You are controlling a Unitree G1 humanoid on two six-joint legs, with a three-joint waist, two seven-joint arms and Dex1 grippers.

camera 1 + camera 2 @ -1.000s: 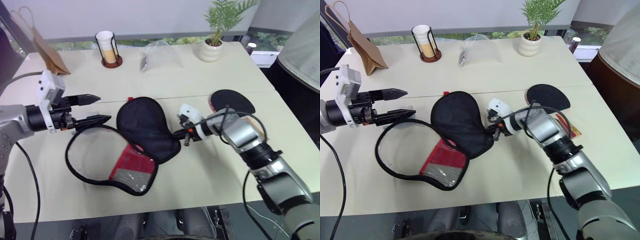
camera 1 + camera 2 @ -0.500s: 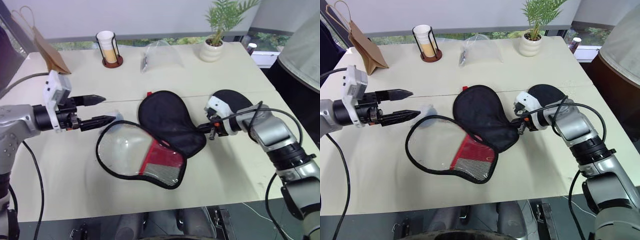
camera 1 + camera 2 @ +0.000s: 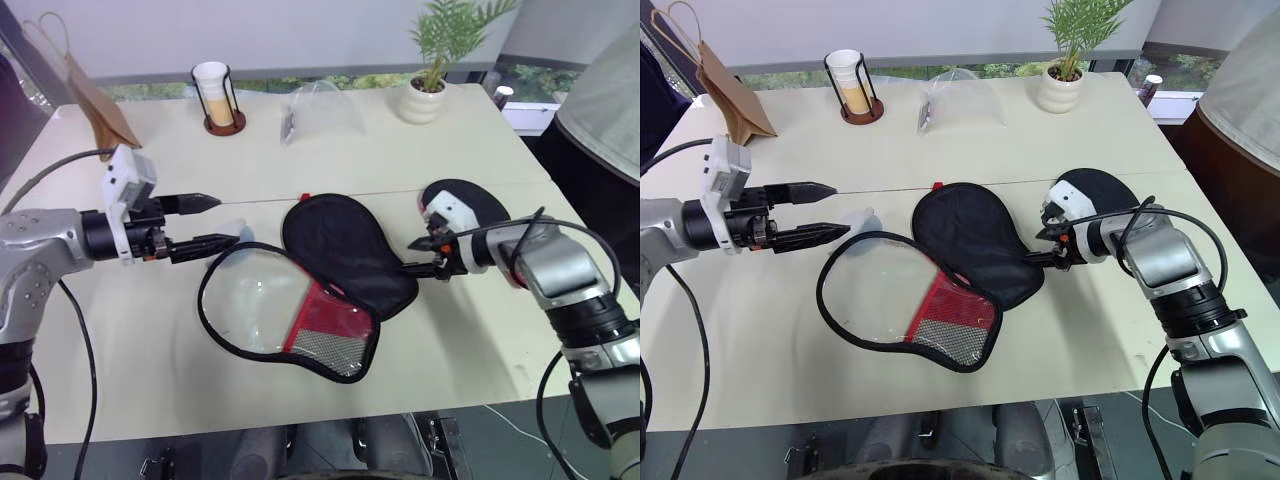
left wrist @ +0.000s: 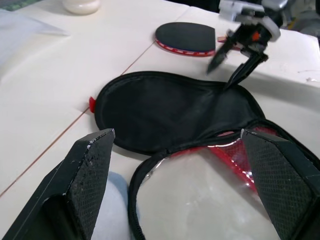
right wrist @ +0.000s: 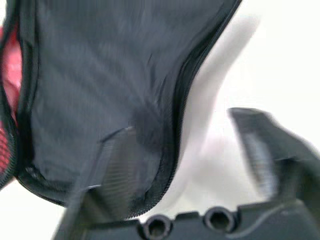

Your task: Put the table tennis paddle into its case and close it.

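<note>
Cream table (image 3: 150, 330), head view: the case (image 3: 320, 280) lies unzipped and spread flat, ready for loading, while the table tennis paddle (image 3: 470, 200) waits outside it behind the right gripper (image 3: 425, 257), whose fingers stand apart and empty. Left wrist view: the left gripper (image 4: 175, 185) hovers spread wide at the case's rim, holding nothing, probably to steady it. Right wrist view: parted fingers sit at the black flap's zipper edge, apparently just released.

We seem to be in an office or meeting room: two pale tables (image 3: 940, 130) pushed together under a window with greenery outside. On them stand a potted plant (image 3: 1065, 60), a stack of paper cups in a wire holder (image 3: 850, 88) and a brown paper bag (image 3: 725, 90).
</note>
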